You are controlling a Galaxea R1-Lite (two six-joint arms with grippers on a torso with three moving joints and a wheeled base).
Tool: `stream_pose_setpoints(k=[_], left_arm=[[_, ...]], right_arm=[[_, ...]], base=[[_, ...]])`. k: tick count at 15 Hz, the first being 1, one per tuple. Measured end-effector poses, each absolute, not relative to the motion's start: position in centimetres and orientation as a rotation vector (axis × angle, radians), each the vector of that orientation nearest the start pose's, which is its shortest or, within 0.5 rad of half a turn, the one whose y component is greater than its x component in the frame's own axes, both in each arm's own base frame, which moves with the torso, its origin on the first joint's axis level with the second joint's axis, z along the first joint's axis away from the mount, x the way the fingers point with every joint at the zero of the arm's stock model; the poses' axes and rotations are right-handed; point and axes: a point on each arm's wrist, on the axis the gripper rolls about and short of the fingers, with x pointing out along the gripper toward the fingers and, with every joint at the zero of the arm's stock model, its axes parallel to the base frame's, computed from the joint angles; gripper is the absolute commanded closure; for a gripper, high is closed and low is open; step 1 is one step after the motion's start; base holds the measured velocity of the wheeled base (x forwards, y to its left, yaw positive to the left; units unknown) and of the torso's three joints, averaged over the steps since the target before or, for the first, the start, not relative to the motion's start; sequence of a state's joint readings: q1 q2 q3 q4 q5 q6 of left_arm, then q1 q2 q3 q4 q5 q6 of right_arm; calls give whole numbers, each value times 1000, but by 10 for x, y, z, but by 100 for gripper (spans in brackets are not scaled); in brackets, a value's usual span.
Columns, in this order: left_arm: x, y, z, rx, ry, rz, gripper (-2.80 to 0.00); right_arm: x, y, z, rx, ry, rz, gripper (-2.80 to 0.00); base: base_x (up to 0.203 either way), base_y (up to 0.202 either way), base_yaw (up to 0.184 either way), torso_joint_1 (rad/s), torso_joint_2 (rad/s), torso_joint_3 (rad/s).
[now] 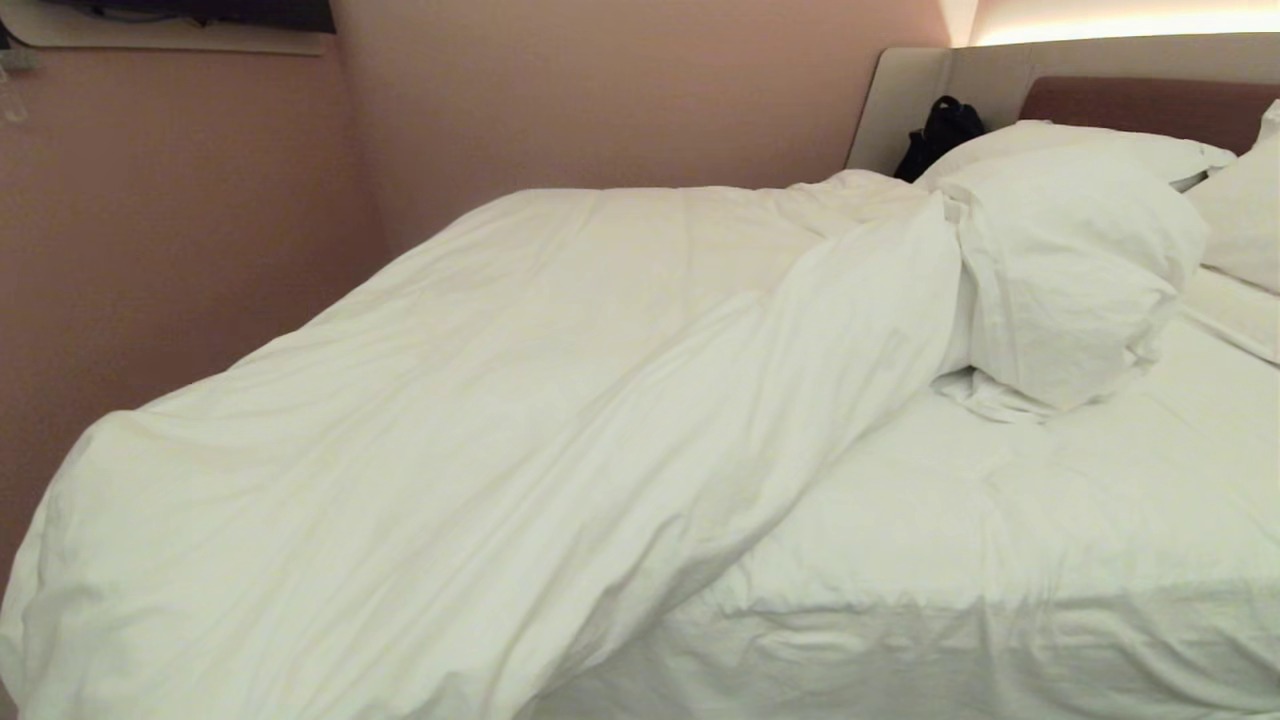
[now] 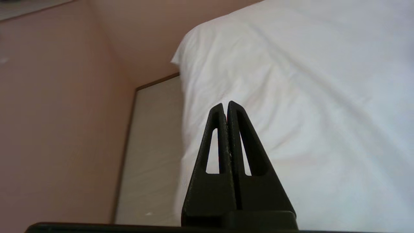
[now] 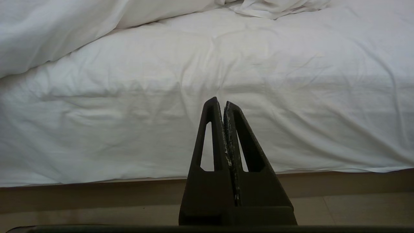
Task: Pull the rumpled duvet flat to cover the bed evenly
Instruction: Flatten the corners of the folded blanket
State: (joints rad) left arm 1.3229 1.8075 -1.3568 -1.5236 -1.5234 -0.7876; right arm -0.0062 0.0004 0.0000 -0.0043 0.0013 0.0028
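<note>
Two grippers show only in their own wrist views, both with fingers pressed together and nothing between them: the left gripper (image 2: 226,104) hangs off the bed's corner with the duvet (image 2: 291,97) draped ahead of it and a strip of pale floor (image 2: 152,155) beside the pink wall (image 2: 64,113), while the right gripper (image 3: 220,102) sits low, pointing at the side of the mattress (image 3: 226,97) above the bed's beige base (image 3: 97,191). In the head view neither arm appears. The duvet (image 1: 480,420) lies bunched over the left half of the bed (image 1: 1050,520), spilling down past the near left corner, its right edge running as a thick diagonal fold from the pillows toward the near edge; the right half shows only the fitted sheet (image 1: 1000,500). The duvet's upper end is folded over in a plump heap, with pillows behind it against the brown headboard (image 1: 1140,105), and a dark bag (image 1: 940,135) sits in the corner by the surround. The duvet looks thick, soft and limp, likely light for its bulk but prone to dragging and sliding on the sheet, so a pinch would probably gather only the cover unless it bites a good fold. The diagonal folded edge nearest the robot seems the sensible place to grip, pulling it to the right across the bare sheet; the folded-over heap at the top end may hold that end back
</note>
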Motion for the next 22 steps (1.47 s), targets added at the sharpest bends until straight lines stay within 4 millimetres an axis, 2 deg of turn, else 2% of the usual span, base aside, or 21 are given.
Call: stream_pose_setpoints(k=[2, 4, 9, 14, 19, 22], left_arm=[[84, 242, 385, 215, -69, -224, 0], [76, 206, 404, 144, -63, -231, 0], [56, 130, 412, -55, -40, -239, 0], [42, 72, 407, -38, -42, -242, 0], [24, 3, 374, -36, -43, -274, 0], [14, -31, 366, 27, -53, -286, 0]], right_arm=[[-23, 0, 76, 3, -4, -5, 0], [-23, 0, 76, 3, -4, -4, 0], [-23, 0, 76, 3, -4, -4, 0], [-23, 0, 76, 3, -3, -5, 0], [-23, 0, 76, 3, -4, -5, 0], [-23, 0, 76, 3, -3, -4, 0]], base=[[0, 0, 0, 0, 0, 0], [0, 0, 0, 0, 0, 0], [0, 0, 0, 0, 0, 0], [0, 0, 0, 0, 0, 0], [0, 0, 0, 0, 0, 0], [0, 0, 0, 0, 0, 0]])
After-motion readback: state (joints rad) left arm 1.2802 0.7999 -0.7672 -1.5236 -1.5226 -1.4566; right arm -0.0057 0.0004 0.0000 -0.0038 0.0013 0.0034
